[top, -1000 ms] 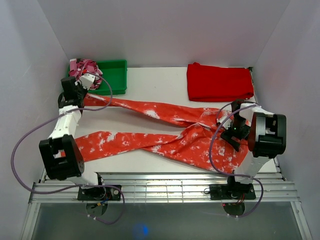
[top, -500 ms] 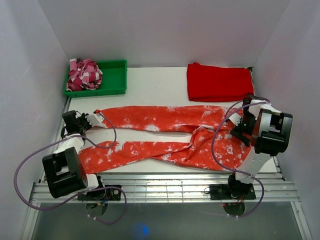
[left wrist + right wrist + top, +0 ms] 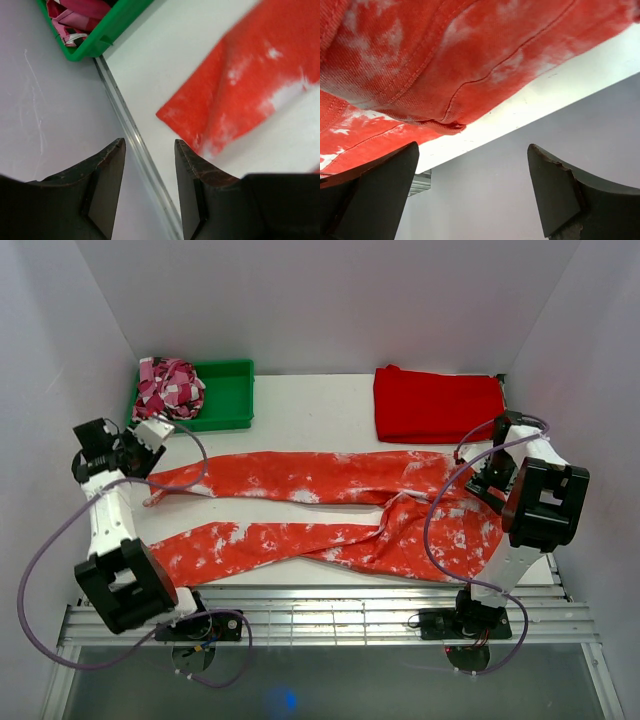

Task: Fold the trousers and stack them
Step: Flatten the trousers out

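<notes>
The trousers (image 3: pixel 330 480), orange-red with white splotches, lie flat across the table, both legs running left and the waist at the right. My left gripper (image 3: pixel 150 435) hovers over the table's left edge, just left of the far leg's hem (image 3: pixel 240 95). Its fingers (image 3: pixel 112 165) stand open with nothing between them. My right gripper (image 3: pixel 490 475) is at the waist's right edge, open wide and empty. In the right wrist view it (image 3: pixel 472 146) sits below the waist seam (image 3: pixel 470 65), by the table's right edge.
A green tray (image 3: pixel 228 392) at the back left holds a bunched pink-and-white cloth (image 3: pixel 168 385). A plain red folded cloth (image 3: pixel 438 403) lies at the back right. A metal rail (image 3: pixel 131 142) runs along the table's left edge; walls close in on both sides.
My left gripper drew the far leg's hem down to the left, opened and let it go, then moved away. The legs now lie uncrossed. My right gripper shifted back off the waist.
</notes>
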